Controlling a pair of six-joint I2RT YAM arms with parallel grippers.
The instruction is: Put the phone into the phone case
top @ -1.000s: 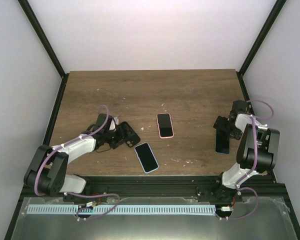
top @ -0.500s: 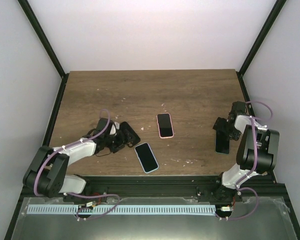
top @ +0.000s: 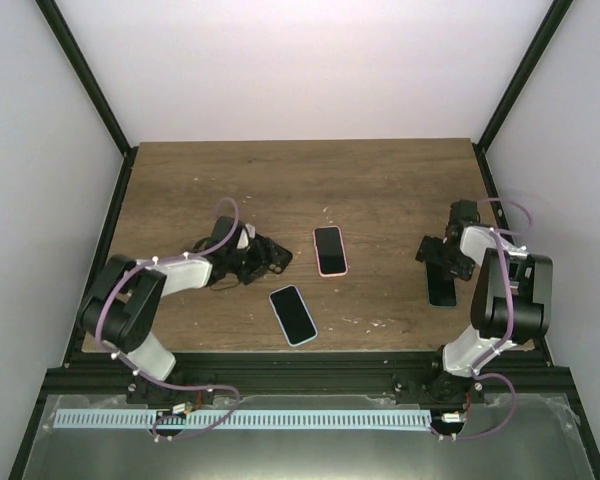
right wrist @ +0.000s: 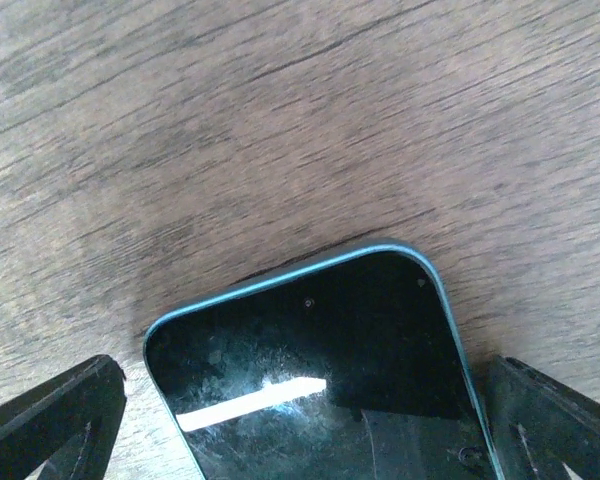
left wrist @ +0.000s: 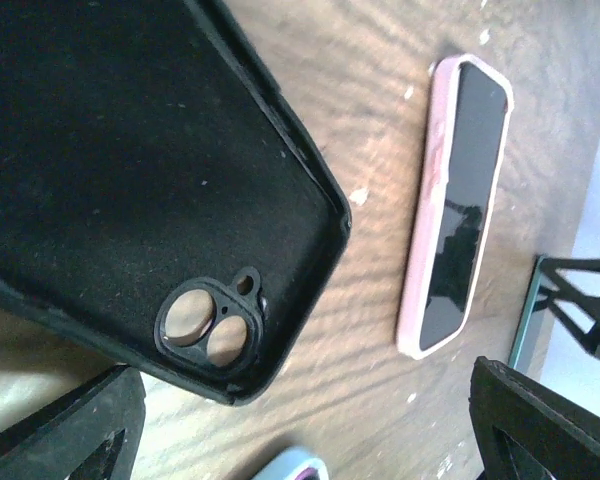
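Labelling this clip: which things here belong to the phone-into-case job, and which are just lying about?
Job, likely: black empty case; teal-edged phone on the far right.
Lying about: pink-cased phone; light-blue-cased phone.

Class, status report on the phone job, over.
Left gripper open at black case. Right gripper open, straddling teal phone. Phone not cased. Pink phone, light-blue phone between.

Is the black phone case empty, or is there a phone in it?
Empty. The black phone case shows bare lining, and the wooden table shows through its camera holes.
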